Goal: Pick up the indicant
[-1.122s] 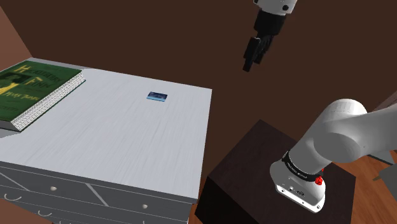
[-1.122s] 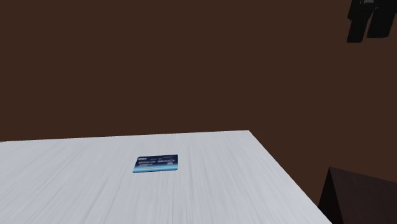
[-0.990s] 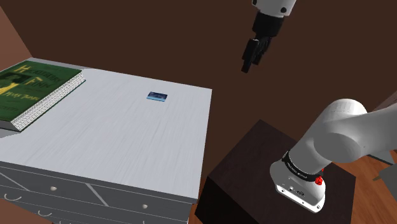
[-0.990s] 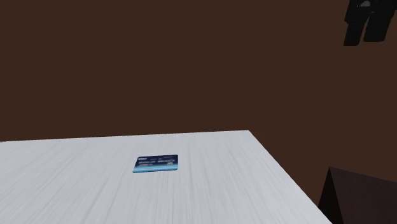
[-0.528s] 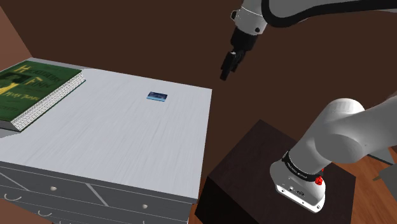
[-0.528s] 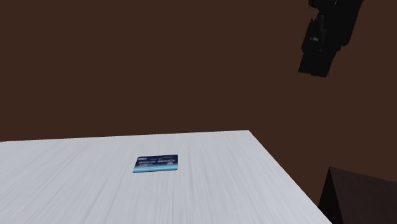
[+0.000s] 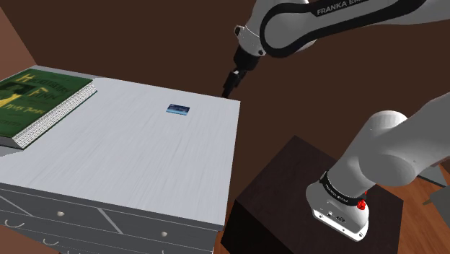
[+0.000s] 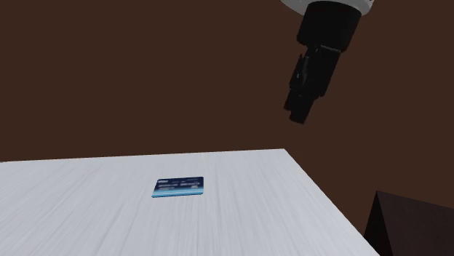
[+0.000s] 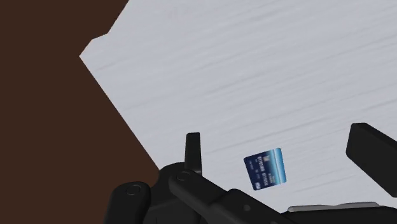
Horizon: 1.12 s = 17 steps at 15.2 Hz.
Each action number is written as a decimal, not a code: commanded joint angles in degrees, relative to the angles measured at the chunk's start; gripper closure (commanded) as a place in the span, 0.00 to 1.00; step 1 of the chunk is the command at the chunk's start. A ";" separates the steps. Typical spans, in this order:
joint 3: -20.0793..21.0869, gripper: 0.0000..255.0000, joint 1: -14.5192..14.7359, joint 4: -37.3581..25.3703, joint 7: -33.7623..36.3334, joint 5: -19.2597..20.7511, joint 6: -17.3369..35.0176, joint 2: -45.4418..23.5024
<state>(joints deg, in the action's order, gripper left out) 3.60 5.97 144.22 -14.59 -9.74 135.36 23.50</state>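
A small blue card (image 7: 178, 110) lies flat near the far edge of a pale grey tabletop (image 7: 130, 155). In the second exterior view the card (image 8: 178, 187) sits mid-table, and my black gripper (image 8: 298, 113) hangs in the air above and to its right. From the shoulder view the gripper (image 7: 228, 88) hovers over the table's far right corner, well off the surface. Along the wrist view the gripper (image 9: 277, 137) is open. The card (image 9: 265, 168) shows on the table between the two fingers (image 9: 193, 149), touched by neither.
A thick green book (image 7: 36, 101) lies on the table's left end in the shoulder view. Drawer fronts (image 7: 72, 224) run along the near side. The dark stand box (image 7: 288, 195) sits to the table's right. A brown wall stands behind.
The arm has swung toward the shoulder view's left and downward, bringing the gripper from high above the stand to just over the table's far right corner. The card has not moved.
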 commanded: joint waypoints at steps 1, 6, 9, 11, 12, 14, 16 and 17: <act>-0.03 0.00 1.14 -1.03 -2.14 -1.22 5.22 -4.15; -0.25 0.00 4.10 -5.28 -8.54 -5.36 15.70 -14.37; -0.08 0.00 5.69 -8.90 -13.32 -8.86 20.82 -20.49; 0.34 0.00 6.50 -11.74 -16.89 -11.57 23.71 -24.50; 0.67 0.00 6.79 -13.27 -18.75 -13.00 25.01 -26.48; 1.68 0.00 7.04 -16.57 -22.51 -15.80 27.34 -30.40; 3.16 0.00 6.82 -20.13 -26.11 -18.27 29.37 -34.26; 3.83 0.00 6.65 -21.61 -27.46 -19.11 30.10 -35.78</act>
<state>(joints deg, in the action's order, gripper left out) 6.72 12.74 124.28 -40.36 -27.71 164.52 -10.58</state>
